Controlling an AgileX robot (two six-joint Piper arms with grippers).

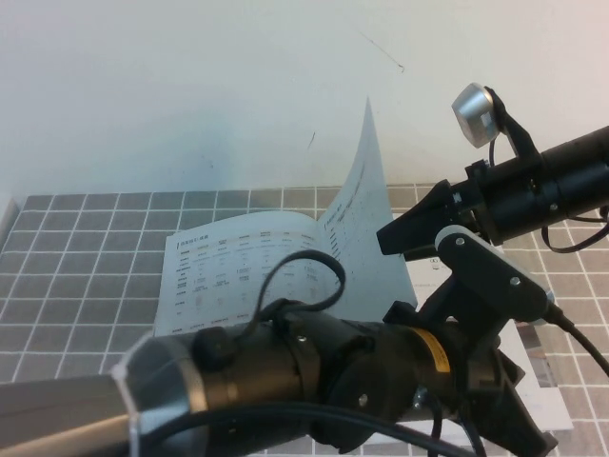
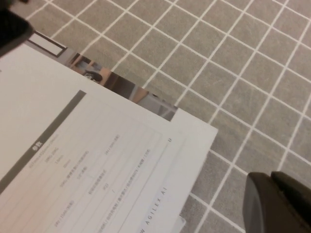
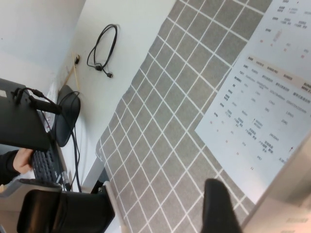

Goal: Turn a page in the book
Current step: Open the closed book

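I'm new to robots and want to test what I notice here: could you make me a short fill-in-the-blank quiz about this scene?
1. The page is lifted and stands nearly ____ above the open book.
2. The book lies on a grey ____ cloth.
3. The right gripper sits beside the page, on the robot's ____ side of it.
4. The left gripper is over the book's ____ half.

Missing words: upright; checked; right; right

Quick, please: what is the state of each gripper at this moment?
Left gripper: low at the book's near right corner; closed, holding nothing.
Right gripper: open, holding nothing, beside the raised page.
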